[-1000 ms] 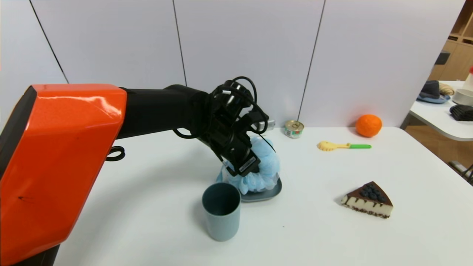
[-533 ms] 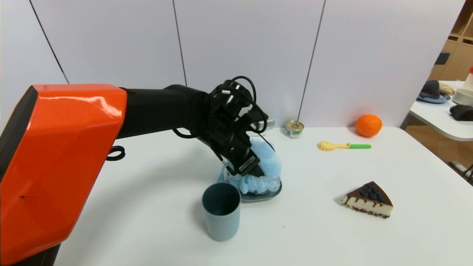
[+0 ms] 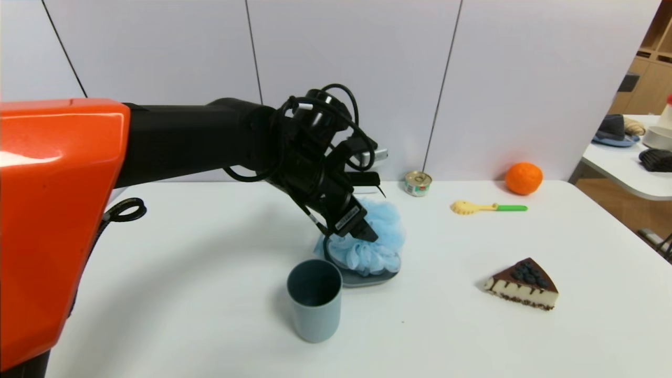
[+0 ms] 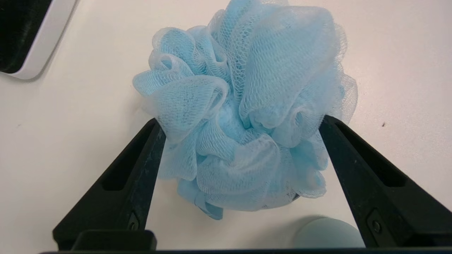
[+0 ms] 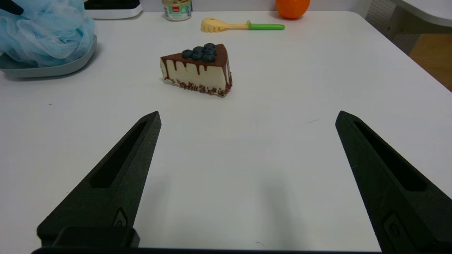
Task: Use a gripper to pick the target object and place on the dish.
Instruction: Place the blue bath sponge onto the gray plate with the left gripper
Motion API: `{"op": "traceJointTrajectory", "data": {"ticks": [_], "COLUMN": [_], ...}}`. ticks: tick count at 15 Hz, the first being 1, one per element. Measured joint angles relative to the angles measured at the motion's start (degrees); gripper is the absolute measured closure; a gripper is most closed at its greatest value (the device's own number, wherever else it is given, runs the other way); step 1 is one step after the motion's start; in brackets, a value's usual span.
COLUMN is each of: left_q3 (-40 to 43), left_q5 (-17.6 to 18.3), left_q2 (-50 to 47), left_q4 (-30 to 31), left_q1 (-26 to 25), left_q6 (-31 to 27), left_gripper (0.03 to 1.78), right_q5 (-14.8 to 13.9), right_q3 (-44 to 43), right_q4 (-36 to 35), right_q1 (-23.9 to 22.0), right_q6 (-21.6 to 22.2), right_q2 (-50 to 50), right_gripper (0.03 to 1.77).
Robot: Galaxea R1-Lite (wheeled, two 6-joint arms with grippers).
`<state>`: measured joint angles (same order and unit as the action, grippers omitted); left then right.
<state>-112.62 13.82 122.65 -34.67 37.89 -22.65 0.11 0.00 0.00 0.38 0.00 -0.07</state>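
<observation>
The light-blue mesh pouf, the target object (image 3: 379,242), rests on the grey-blue dish (image 3: 367,279) at the table's middle. My left gripper (image 3: 370,210) hangs just above it and is open. In the left wrist view the pouf (image 4: 247,106) sits between the wide-spread left gripper (image 4: 240,121), and only loose ruffles brush the fingertips (image 4: 155,128). My right gripper (image 5: 247,116) is open and empty, low over bare table near the front. From there the pouf (image 5: 42,31) and the dish (image 5: 53,68) show at the far side.
A grey-blue cup (image 3: 314,299) stands right in front of the dish. A cake slice (image 3: 522,283) lies to the right. At the back are a small can (image 3: 418,183), a yellow-green pasta fork (image 3: 485,207) and an orange (image 3: 523,178). A second table (image 3: 625,163) stands at the far right.
The left gripper has opened and let go of the pouf, then risen slightly with the arm. The pouf has puffed out and stays on the dish.
</observation>
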Motion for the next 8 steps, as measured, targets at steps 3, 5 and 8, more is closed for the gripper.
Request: {"op": "traceJointTrajectory", "data": {"ticks": [3, 5, 8], "left_q3": [0.22, 0.49, 1.27], "left_q5": [0.01, 0.00, 0.00], "left_q2": [-3.00, -5.23, -8.79], "left_q4": [-0.35, -2.93, -7.85], "left_q1": [-0.60, -1.79, -5.18], "left_q6": [1.05, 1.05, 0.96], "left_gripper": [0.22, 0.19, 0.16], "right_q5": [0.00, 0.00, -0.01], "right_q3": [0.00, 0.00, 0.00], "right_q4": [0.00, 0.00, 0.00], "right_q1": [-0.02, -0.02, 0.00], "right_q6": [0.00, 0.00, -0.02], "right_q2": [0.00, 0.00, 0.00], "right_gripper": [0.09, 0.09, 0.09]}}
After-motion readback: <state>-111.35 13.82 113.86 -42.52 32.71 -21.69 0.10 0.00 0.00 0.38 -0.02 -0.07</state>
